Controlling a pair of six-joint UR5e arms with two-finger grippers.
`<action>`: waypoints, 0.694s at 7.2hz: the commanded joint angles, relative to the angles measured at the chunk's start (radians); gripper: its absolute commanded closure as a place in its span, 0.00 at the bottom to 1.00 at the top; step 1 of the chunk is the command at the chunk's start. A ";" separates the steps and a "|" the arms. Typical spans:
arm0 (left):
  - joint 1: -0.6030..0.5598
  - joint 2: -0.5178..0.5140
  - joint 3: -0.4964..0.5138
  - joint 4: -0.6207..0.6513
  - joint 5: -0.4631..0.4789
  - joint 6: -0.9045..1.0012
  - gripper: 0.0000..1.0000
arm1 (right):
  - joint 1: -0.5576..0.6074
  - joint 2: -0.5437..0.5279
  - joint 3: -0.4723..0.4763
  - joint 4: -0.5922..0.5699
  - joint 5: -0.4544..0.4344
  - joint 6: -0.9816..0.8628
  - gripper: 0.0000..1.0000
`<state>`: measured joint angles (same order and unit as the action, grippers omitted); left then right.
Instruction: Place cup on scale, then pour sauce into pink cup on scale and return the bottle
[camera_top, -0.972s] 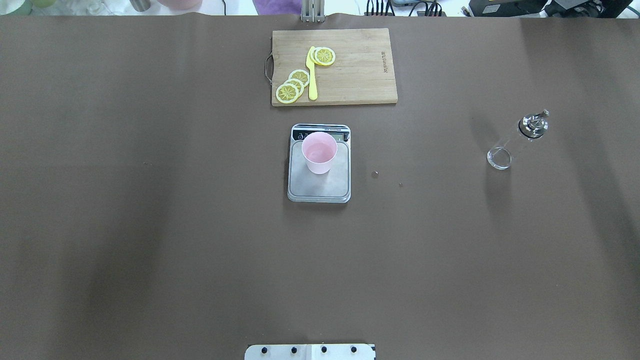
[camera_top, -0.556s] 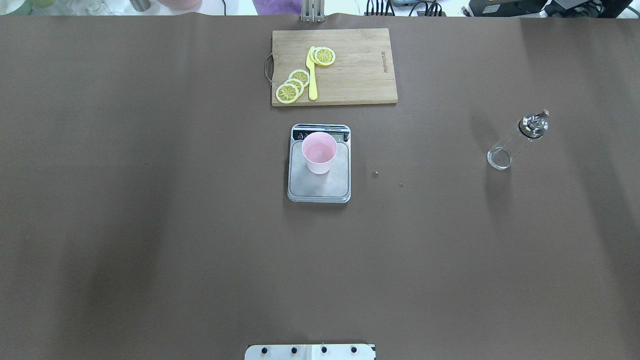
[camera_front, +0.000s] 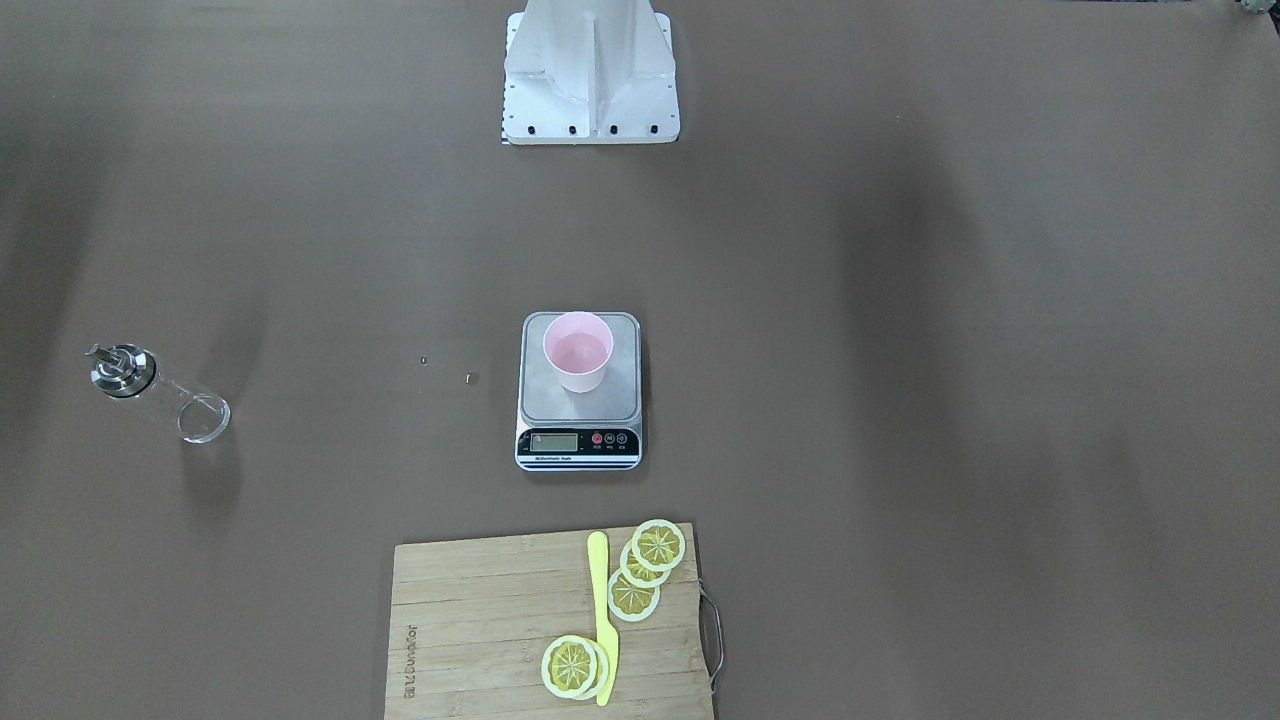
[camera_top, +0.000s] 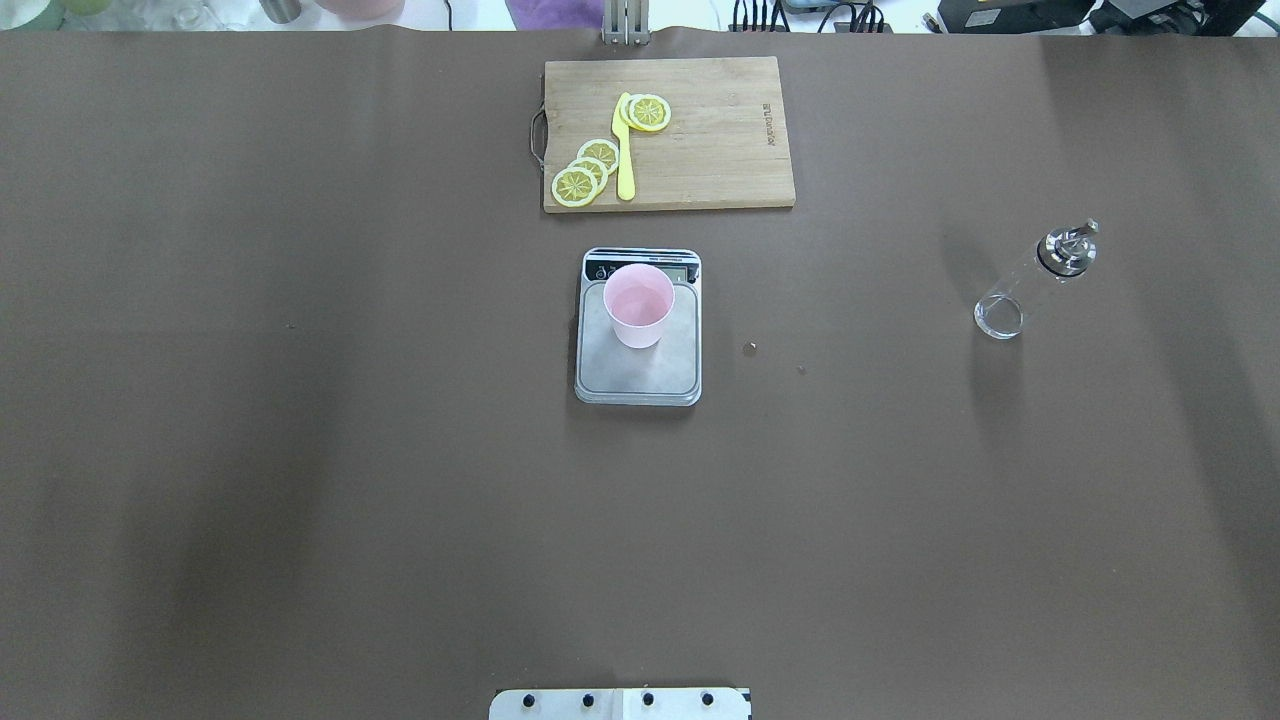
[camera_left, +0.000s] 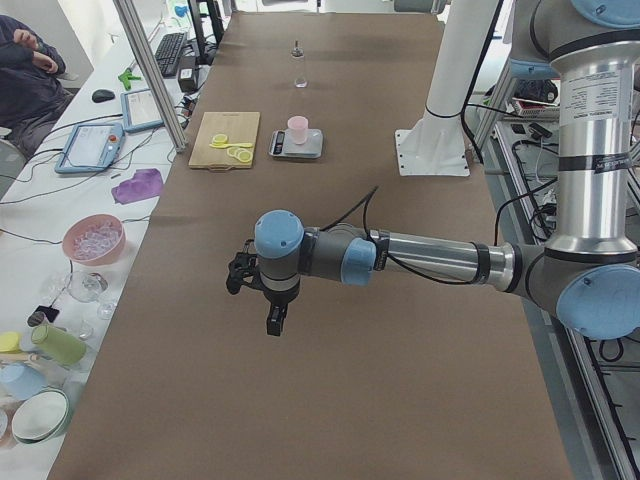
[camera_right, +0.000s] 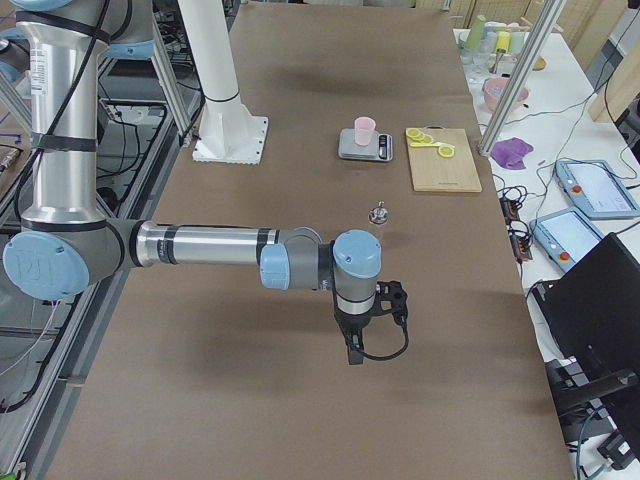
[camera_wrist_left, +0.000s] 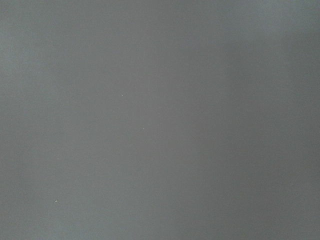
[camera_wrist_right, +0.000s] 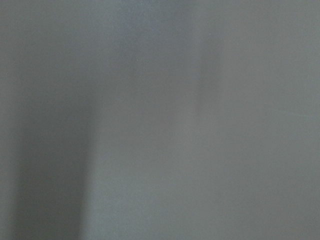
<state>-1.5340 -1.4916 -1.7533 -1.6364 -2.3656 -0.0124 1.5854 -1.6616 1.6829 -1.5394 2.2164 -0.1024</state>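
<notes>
- Two grippers, both seen only in the side views: left gripper (camera_left: 273, 326) pointing down over the brown table cover (camera_top: 300, 450) at centre-left of the left-side view, right gripper (camera_right: 351, 352) pointing down the same way at lower centre of the right-side view.
- Impossible to tell for either one whether the fingers are parted or pressed together; both well apart from every task item.
- Pink cup (camera_top: 638, 305) upright on the kitchen scale (camera_top: 637, 380) at centre of the overhead view, set toward the display end of the grey platform.
- In the front-facing view, same cup on the upper part of the platform, with the black strip, LCD and red and black buttons along the lower edge.
- Clear dispenser bottle (camera_top: 1030, 280) standing upright on the table at centre-right of the overhead view, metal cap and spout on top, well apart from the scale; far left in the front-facing view.
- Wooden cutting board (camera_top: 720, 150) at top centre of the overhead view, near the scale but not touching it.
- Lemon slices (camera_top: 576, 186) and a yellow knife (camera_top: 626, 160) on the board's left part, one group of slices left of the blade, another by its upper end.
- A couple of tiny specks (camera_top: 750, 348) on the cover just right of the scale.
- White base plate (camera_top: 620, 704) at bottom centre of the overhead view.
- Nothing but blurred grey surface in both wrist views.
</notes>
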 joint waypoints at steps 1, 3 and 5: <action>0.002 -0.010 0.000 0.001 -0.001 -0.003 0.02 | 0.011 -0.009 0.032 -0.002 0.002 -0.049 0.00; 0.006 -0.012 0.000 0.000 -0.001 -0.004 0.02 | 0.010 -0.006 0.035 -0.002 -0.006 -0.050 0.00; 0.006 -0.012 0.002 0.001 -0.001 -0.003 0.02 | 0.010 -0.006 0.037 -0.002 -0.006 -0.050 0.00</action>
<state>-1.5283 -1.5030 -1.7523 -1.6363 -2.3669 -0.0158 1.5957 -1.6676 1.7179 -1.5416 2.2108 -0.1513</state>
